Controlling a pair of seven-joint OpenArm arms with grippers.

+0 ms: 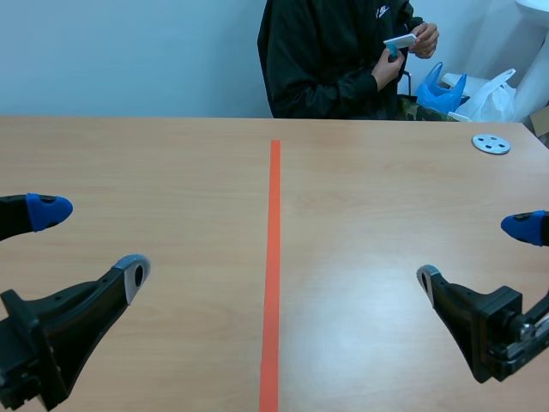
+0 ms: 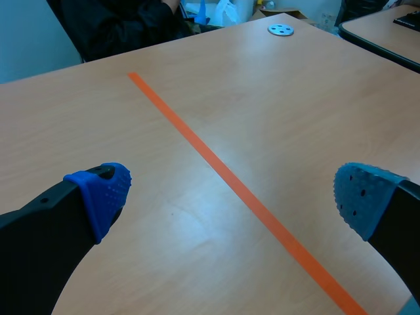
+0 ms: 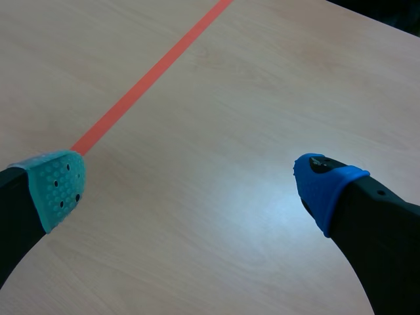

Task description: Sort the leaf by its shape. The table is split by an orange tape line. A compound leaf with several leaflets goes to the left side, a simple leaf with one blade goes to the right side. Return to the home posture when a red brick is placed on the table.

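The left hand (image 1: 90,242) hovers low over the left half of the tabletop (image 1: 171,172), fingers spread and holding nothing, probably poised for a leaf. The orange tape line (image 1: 274,257) splits the two sorting sides. No leaf or red brick shows in any view. The person (image 1: 330,60) across the tabletop handles a small white-and-blue object (image 1: 400,40). The right hand (image 1: 476,251) hovers likewise over the right half, released and bare. A metal disc (image 1: 491,144) lies far behind it.

table (image 1: 171,172) — smooth pale wood, faint sheen | disc (image 1: 491,144) — grey metal
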